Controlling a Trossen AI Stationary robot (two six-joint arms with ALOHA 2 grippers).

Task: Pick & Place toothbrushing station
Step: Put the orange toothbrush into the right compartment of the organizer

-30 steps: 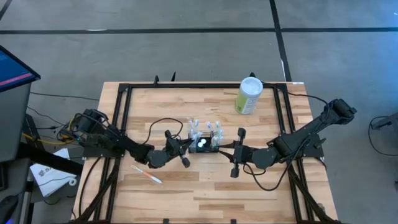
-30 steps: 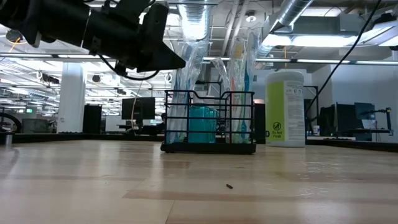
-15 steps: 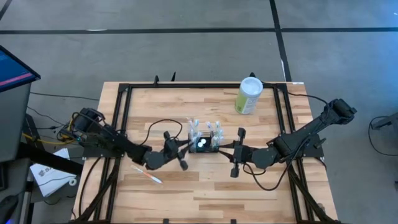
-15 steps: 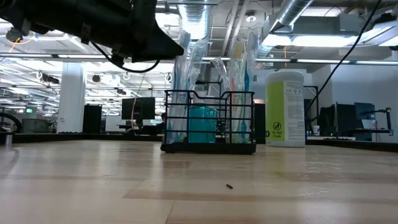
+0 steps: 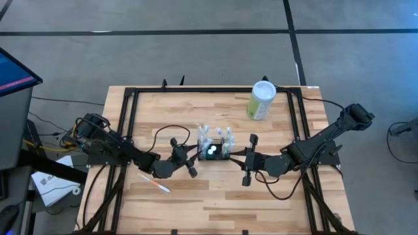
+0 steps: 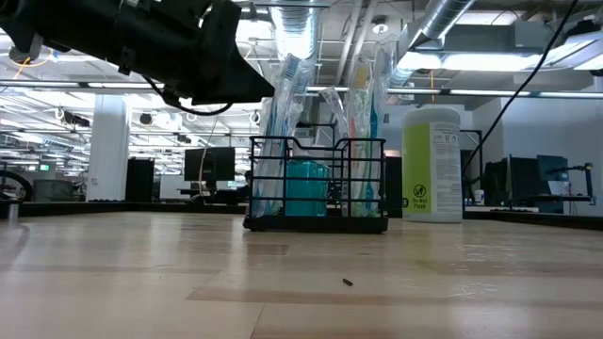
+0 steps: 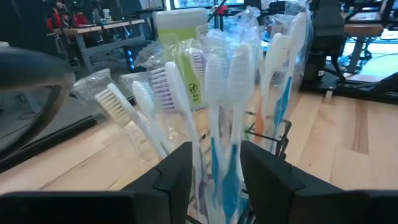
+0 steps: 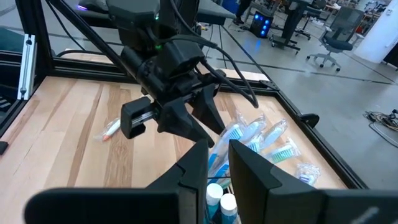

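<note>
The toothbrushing station (image 5: pixel 214 151) is a small black wire caddy (image 6: pixel 317 224) standing on its base at the table's middle. Several wrapped toothbrushes (image 7: pixel 214 93) stand upright in it beside a teal container (image 6: pixel 306 186). My left gripper (image 5: pixel 193 155) is open at the caddy's left end, raised to the height of the brush heads. In the left wrist view (image 7: pixel 214 168) its fingers stand on either side of several wrapped brushes (image 7: pixel 217 143). My right gripper (image 5: pixel 235 155) waits above the caddy's right end, with a narrow gap (image 8: pixel 216 155) between its fingers.
A pale-green canister (image 5: pixel 262 100) with a white lid stands at the far right of the table. One loose wrapped toothbrush (image 5: pixel 154 184) lies on the wood to the near left, beside my left arm. A black frame (image 5: pixel 130 117) borders the tabletop.
My left gripper has stayed at the caddy's left end. The caddy and its brushes have stayed in place.
</note>
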